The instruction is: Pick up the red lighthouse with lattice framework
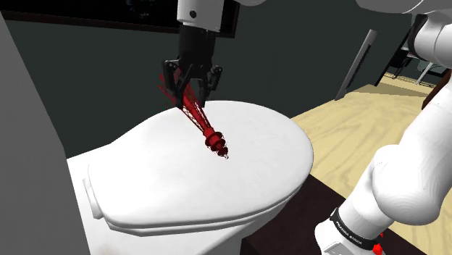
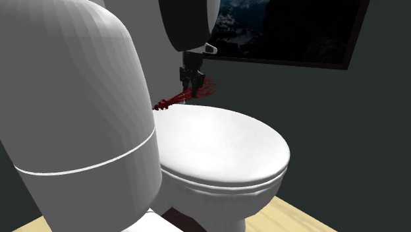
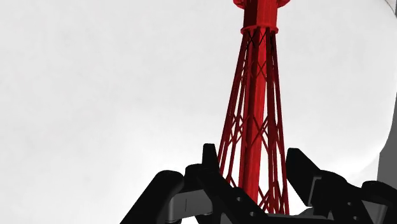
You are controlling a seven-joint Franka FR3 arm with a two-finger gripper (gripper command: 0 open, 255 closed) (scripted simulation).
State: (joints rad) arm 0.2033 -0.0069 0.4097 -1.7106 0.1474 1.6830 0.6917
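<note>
The red lighthouse (image 1: pixel 203 124) is a slim tower of thin lattice struts with a knobbed top. It hangs tilted over the white toilet lid (image 1: pixel 181 181), base up in the fingers and top slanting down toward the lid. My black gripper (image 1: pixel 193 90) is shut on its wide lattice base. In the wrist view the fingers (image 3: pixel 210 167) clasp the lattice (image 3: pixel 257 89) from both sides, and the white lid (image 3: pixel 95 95) lies behind it. From the second exterior view the gripper (image 2: pixel 193 82) holds the lighthouse (image 2: pixel 172 101) above the back of the lid (image 2: pixel 224 142), near the tank.
The big white tank (image 2: pixel 72 99) rises right behind the lid. A dark framed picture (image 2: pixel 296 33) hangs on the dark wall. Light wooden floor (image 1: pixel 362 123) lies beyond the bowl. My own white arm links (image 1: pixel 406 166) fill the shoulder view's right side.
</note>
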